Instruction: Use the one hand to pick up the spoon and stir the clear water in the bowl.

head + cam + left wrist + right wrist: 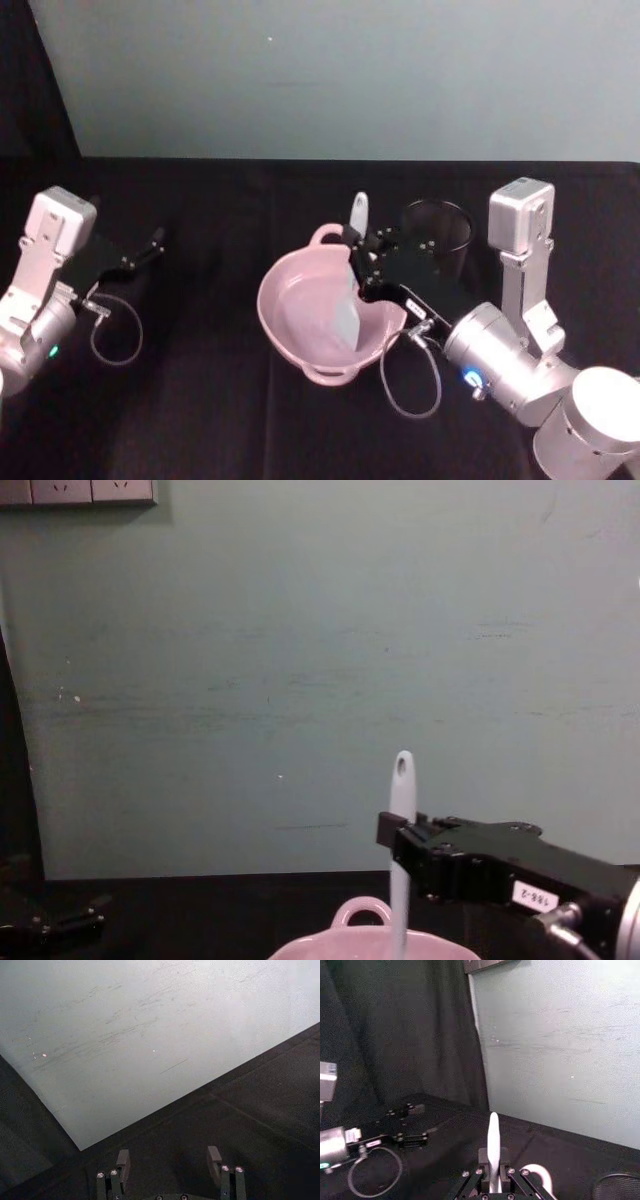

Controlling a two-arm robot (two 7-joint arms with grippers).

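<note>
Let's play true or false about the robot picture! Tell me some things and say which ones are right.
1. The right claw is gripping the spoon. True.
2. The spoon lies flat outside the bowl. False: it stands up with its blade down in the bowl.
3. The left claw is open and holds nothing. True.
4. The bowl is blue. False: it is pink.
5. The black mesh cup sits inside the bowl. False: it stands outside the bowl, by the right claw.

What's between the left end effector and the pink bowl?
Nothing is there. In the head view, bare black table cover fills the stretch between the left end effector and the bowl.
</note>
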